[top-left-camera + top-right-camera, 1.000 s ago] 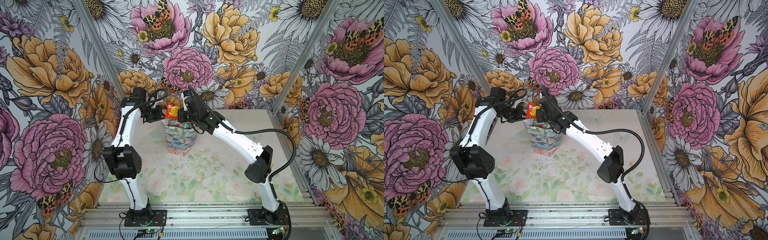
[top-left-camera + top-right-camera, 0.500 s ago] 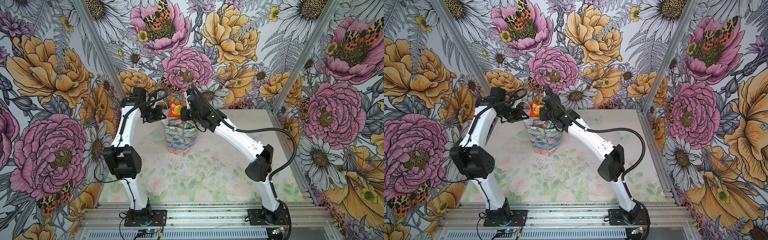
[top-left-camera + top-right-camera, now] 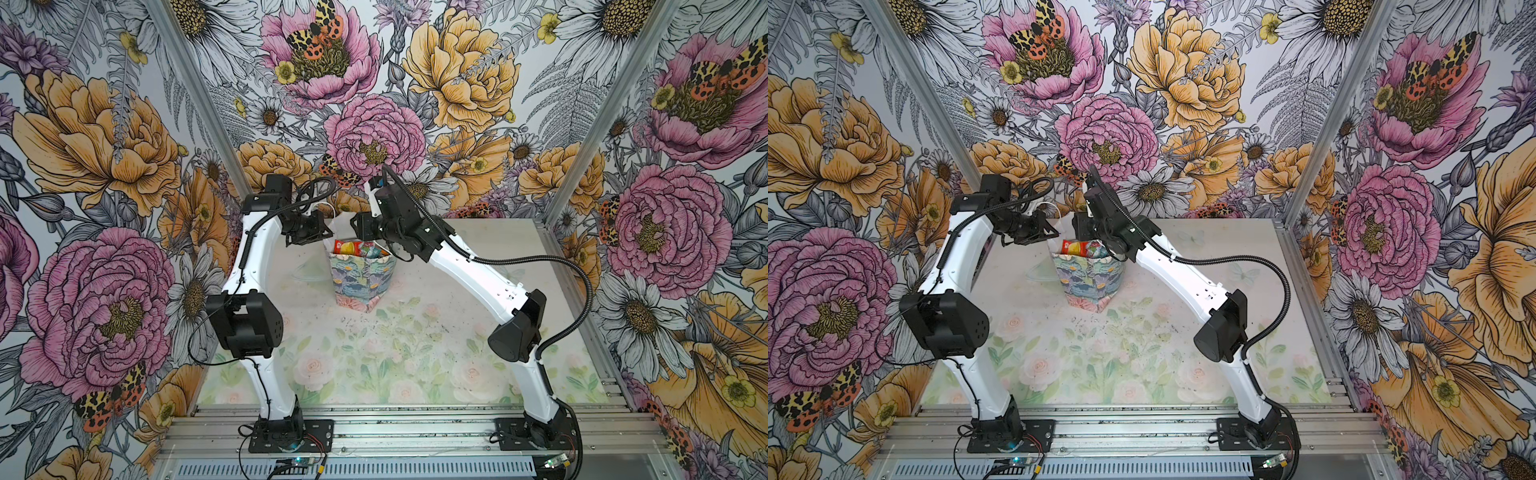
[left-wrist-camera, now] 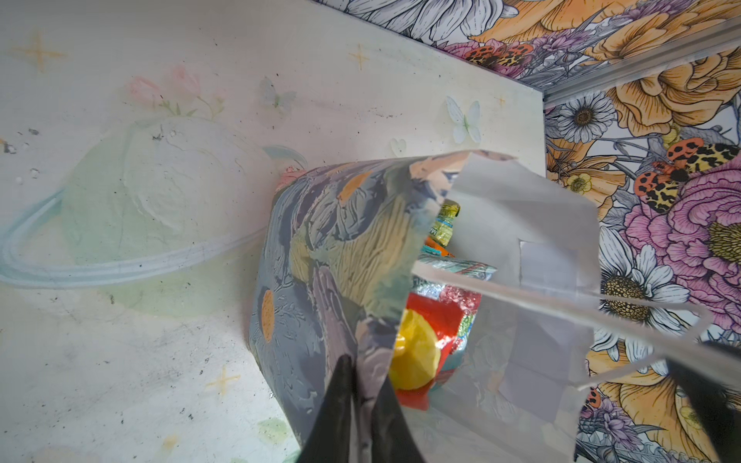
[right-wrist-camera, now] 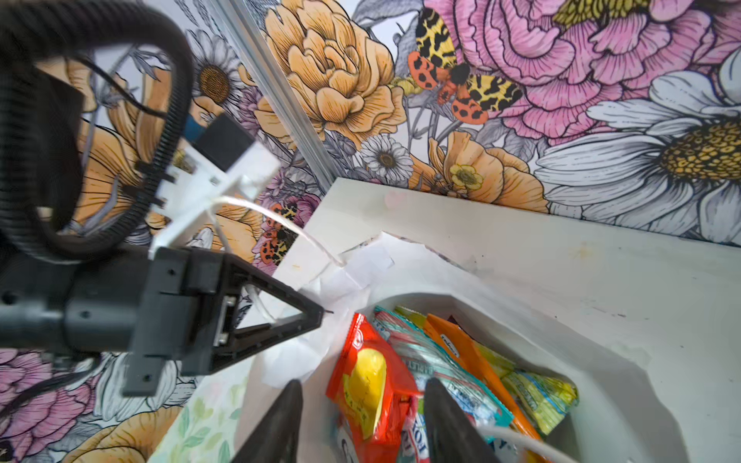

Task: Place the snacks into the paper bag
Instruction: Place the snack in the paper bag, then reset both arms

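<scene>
This is looking like a robotics lab cell. Two white arms (image 3: 478, 274) are standing bolted to aluminium rails (image 3: 415, 432), while floral wallpaper panels (image 3: 91, 137) on metal posts (image 3: 202, 104) are enclosing the tabletop (image 3: 415, 365).

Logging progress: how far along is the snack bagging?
Done: snack packets, including a red packet, sit in the paper bag; none visible on the table. In hand: left gripper pinches the bag's rim; right gripper open above the red packet. Left: likely letting go.
</scene>
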### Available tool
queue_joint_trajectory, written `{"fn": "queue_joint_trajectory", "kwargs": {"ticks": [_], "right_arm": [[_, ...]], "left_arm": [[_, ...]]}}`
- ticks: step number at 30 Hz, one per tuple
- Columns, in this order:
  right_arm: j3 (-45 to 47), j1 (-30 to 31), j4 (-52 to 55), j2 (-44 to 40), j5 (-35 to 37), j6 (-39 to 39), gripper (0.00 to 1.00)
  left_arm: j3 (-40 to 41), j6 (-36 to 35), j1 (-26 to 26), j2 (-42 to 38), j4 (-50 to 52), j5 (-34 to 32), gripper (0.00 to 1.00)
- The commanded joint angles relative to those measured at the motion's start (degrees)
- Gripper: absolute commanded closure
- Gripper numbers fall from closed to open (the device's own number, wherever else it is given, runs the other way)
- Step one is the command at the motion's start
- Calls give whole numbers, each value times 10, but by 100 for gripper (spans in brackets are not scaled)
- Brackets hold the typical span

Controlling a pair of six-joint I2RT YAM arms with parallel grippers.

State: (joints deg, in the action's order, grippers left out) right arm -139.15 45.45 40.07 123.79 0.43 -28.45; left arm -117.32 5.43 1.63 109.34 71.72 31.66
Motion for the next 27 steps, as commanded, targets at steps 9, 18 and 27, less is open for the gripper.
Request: {"fn": "queue_joint_trajectory", "kwargs": {"ticks": [9,18,27], "right_arm": [[-10,3,-10,-110,-32,47,17],[62,-13,-24,-179,-15,95,4],[254,-52,-66,-310,61,127,0]], "left_arm": [[-3,-14,-2,-45,-5,22,53],[7,-15,-1,-86,-13,9,14],[79,23,27,-199,-86,5,1]]}}
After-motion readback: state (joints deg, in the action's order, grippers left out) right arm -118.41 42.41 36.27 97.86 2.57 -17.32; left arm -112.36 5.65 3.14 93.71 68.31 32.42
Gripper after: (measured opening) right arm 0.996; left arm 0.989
